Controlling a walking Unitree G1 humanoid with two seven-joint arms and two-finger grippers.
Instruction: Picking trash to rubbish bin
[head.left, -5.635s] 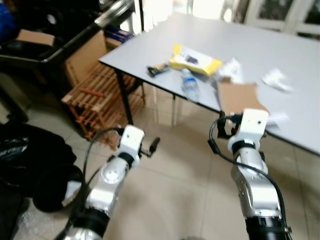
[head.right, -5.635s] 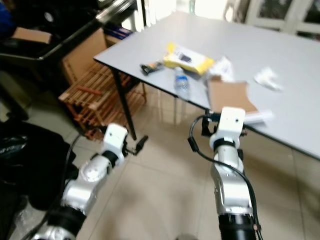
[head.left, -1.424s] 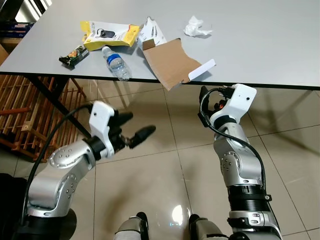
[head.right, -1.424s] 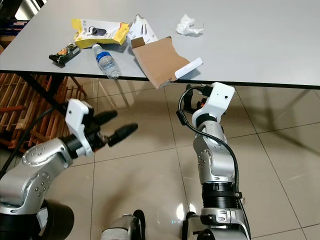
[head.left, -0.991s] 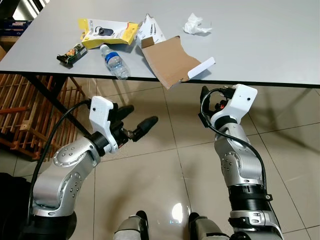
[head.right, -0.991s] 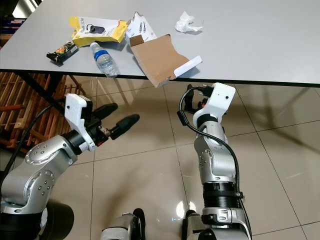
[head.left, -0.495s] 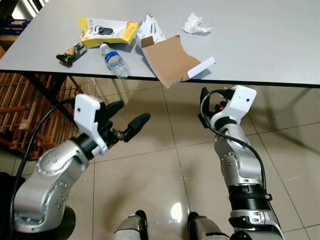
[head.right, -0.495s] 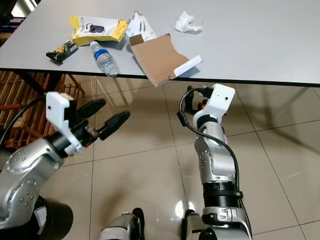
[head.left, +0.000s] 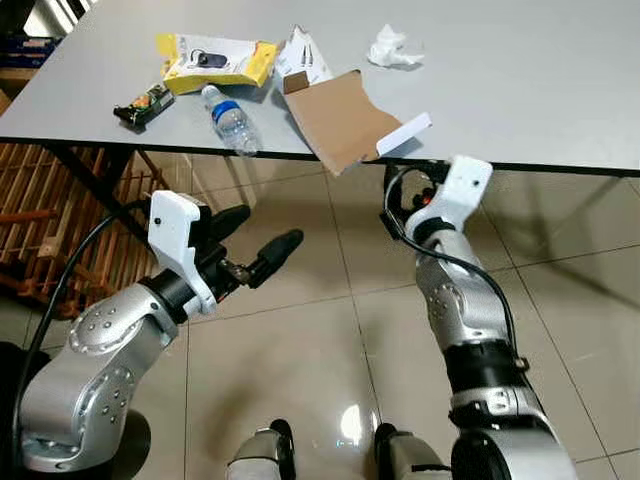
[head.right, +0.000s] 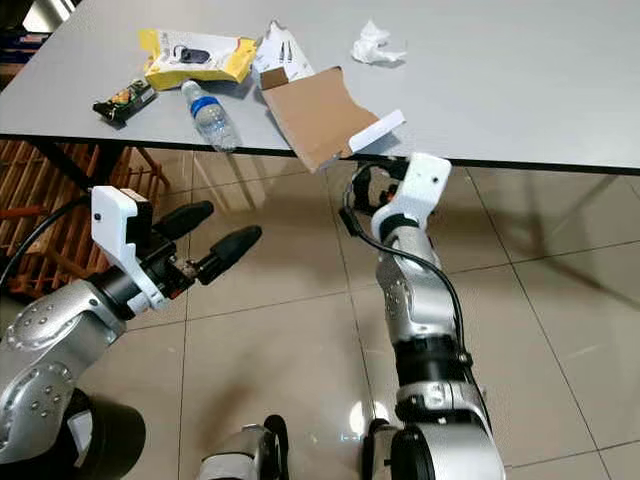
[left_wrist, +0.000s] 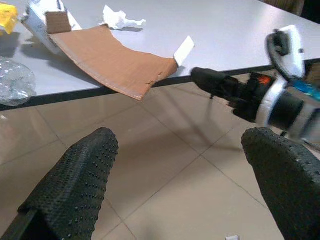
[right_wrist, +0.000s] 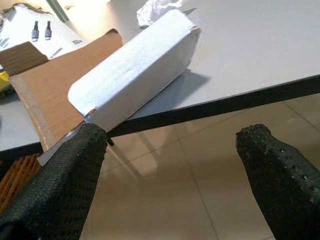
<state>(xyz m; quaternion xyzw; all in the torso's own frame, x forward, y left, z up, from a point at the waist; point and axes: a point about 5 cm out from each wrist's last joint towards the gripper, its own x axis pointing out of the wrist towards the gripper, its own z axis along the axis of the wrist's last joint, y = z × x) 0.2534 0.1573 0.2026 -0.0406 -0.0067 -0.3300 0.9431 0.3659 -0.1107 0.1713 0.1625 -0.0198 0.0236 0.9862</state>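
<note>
A big grey table (head.left: 520, 90) is taking up the top of the view, with tiled floor (head.left: 300, 370) under it. Trash is sitting along the near edge: a flattened cardboard piece (head.left: 340, 118) with a white flap is hanging over the edge, a yellow packet (head.left: 215, 62) is lying further back, a plastic bottle (head.left: 228, 118) is on its side just beside it, plus a snack bar (head.left: 143, 104) and a crumpled tissue (head.left: 393, 50). The right end effector (right_wrist: 175, 165) is reaching up just under the cardboard flap, fingers spread wide. The left end effector (head.left: 255, 240) is hovering over the floor, well apart from the table, also gaping wide.
</note>
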